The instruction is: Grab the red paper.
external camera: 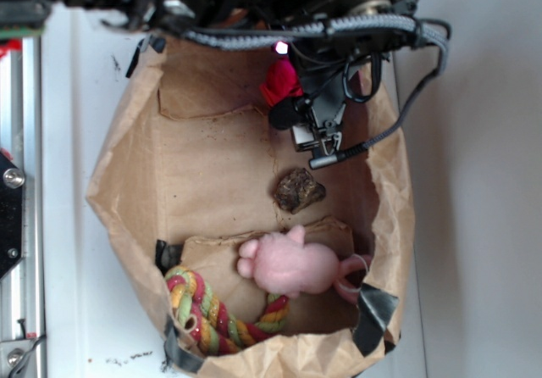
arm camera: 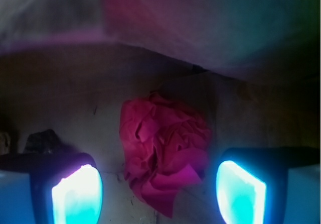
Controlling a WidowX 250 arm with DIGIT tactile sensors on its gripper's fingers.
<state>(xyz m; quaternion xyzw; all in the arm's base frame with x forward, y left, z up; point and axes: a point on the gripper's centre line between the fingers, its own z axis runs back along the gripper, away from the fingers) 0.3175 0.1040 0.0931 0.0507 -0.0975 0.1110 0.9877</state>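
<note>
Pincer spread wide, empty, straddling red paper; wad's long axis runs toward camera.

The exterior view is evenly and brightly lit, the white table close to washed out, while the inside of the brown paper bag lies in soft shade with no hard shadows. A small pink light glows on the arm. The wrist view is dim and hazy with a purple-green colour cast; the fingers glare cyan-white, overexposed and blurred, and only the red paper shows fair detail.
</note>
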